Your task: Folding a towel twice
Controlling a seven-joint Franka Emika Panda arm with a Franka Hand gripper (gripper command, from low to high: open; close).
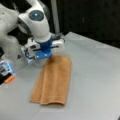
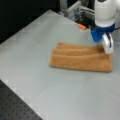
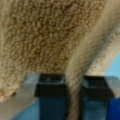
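We see our arm [image 1: 35, 20] bent low, its gripper [image 3: 72, 100] pointing down, fingers [image 3: 50, 97] pinched together on a fold of towel [image 3: 50, 37].

- Legible text, labels, brands, numbers — we find none in any view.
- Robot base [image 1: 10, 47] — we note a small dark triangular mark on its side in a front view; we cannot tell what it shows.
- Towel [image 2: 80, 60], table [image 1: 95, 75] — we see no lettering on either.
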